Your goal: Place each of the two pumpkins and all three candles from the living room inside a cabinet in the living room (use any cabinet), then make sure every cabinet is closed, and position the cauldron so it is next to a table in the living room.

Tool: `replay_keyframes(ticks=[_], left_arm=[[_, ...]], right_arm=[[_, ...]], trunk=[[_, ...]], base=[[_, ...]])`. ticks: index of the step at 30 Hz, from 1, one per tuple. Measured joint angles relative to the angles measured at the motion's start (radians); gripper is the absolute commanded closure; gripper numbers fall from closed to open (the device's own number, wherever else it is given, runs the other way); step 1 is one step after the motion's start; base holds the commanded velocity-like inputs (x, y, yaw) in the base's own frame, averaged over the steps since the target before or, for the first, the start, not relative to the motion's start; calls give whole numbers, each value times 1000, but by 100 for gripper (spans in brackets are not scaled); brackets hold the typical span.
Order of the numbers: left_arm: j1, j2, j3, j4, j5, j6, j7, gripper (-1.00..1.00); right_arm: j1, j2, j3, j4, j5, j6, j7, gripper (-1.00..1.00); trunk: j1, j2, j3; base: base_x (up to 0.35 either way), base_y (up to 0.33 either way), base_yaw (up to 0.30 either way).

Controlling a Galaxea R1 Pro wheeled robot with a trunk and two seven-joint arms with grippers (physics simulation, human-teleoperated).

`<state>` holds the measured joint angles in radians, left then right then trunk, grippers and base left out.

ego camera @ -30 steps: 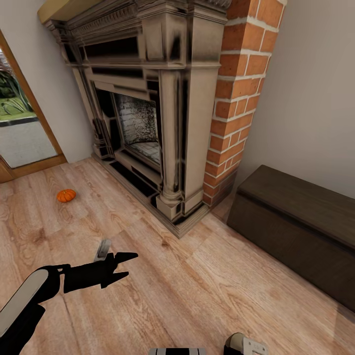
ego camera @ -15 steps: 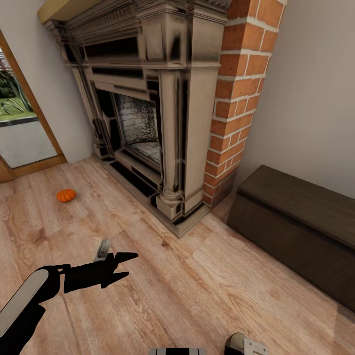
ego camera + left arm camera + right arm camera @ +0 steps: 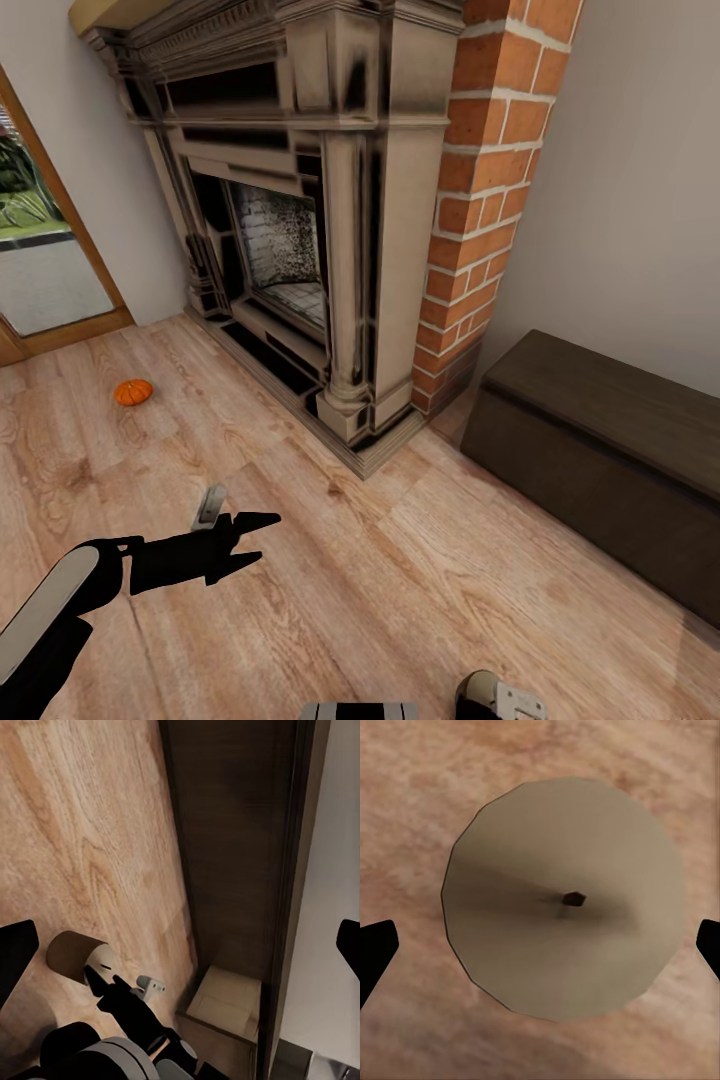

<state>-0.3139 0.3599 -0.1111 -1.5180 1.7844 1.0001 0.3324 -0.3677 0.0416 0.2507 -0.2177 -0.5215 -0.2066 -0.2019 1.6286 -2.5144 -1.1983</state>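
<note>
One bright-orange pumpkin (image 3: 132, 392) lies on the wood floor at the left, in front of the fireplace and well beyond my left gripper (image 3: 264, 537), which hangs open and empty over the floor. The dark-brown cabinet (image 3: 600, 450) stands against the right wall with its fronts shut; the left wrist view looks along it (image 3: 232, 847). In the right wrist view a round beige candle (image 3: 566, 896) with a dark wick sits on the floor directly under my open right gripper (image 3: 540, 945), one black fingertip (image 3: 375, 949) at each side. The table and cauldron are out of view.
A large stone fireplace (image 3: 300, 200) with a brick column (image 3: 480, 200) fills the far wall, its plinth jutting onto the floor. A glass door (image 3: 40, 270) is at the far left. A cardboard box (image 3: 225, 1001) sits by the cabinet's end.
The whole head view has shifted slightly, so the camera moved a little. Both arms hold the same pose and the pumpkin has not moved on the floor.
</note>
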Motion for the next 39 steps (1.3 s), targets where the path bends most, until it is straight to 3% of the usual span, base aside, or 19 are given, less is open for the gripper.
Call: replay_keyframes(ticks=[6,12,39], left_arm=[[0,0,0,0,0,0,0,-100],[0,0,0,0,0,0,0,-100],[0,0,-6,0,0,0,0,-100]], right_arm=[[0,0,0,4,-1,-10,0,-100],[0,0,-1,6,-2,-11,0,-100],[-26,2,-2,9,-4,-42,0,-100]], trunk=[[0,0,0],[3,-1,-23],[3,-1,-23]], base=[[0,0,0],[0,0,0],[0,0,0]])
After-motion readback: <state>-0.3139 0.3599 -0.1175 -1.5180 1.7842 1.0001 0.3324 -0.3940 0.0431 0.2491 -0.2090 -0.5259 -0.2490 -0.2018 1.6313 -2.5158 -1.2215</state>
